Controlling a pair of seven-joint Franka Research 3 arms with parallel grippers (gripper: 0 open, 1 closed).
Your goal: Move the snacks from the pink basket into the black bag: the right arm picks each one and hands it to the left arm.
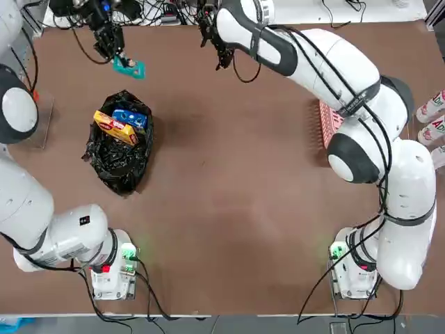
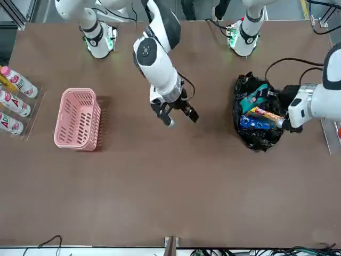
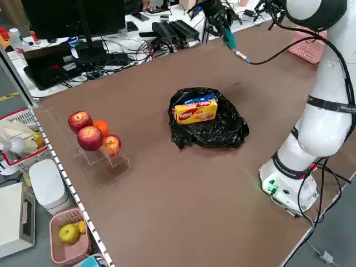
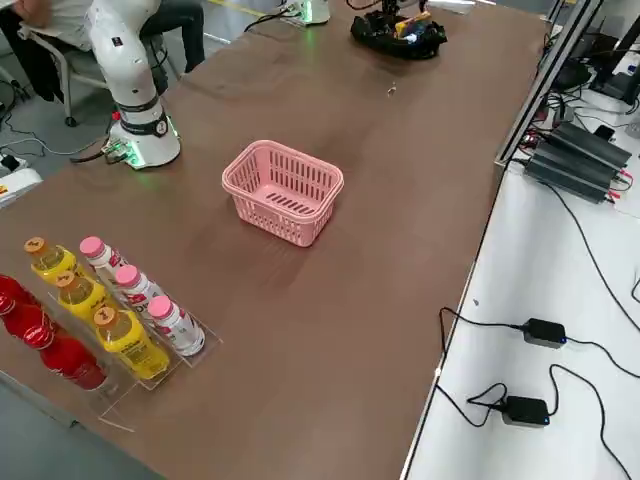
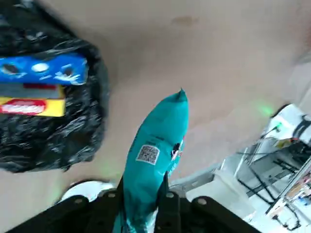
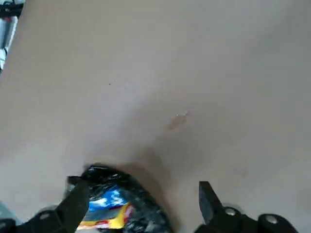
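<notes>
Left hand (image 1: 115,50): mine, clenched on the flat teal foil snack packet (image 1: 130,67), upper left of the top view.
Right hand (image 1: 219,50): released, fingers spread, holding nothing, top centre of that view.
Glossy black crinkled plastic bag (image 1: 119,156): left of centre on the brown bench (image 1: 243,209), below my left hand.
Already inside: blue printed packet (image 1: 131,117) and yellow packet with red logo (image 1: 115,128).
Slotted pink plastic basket (image 4: 283,190): looks empty.
Left to do: I judge only dropping the teal packet in.
</notes>
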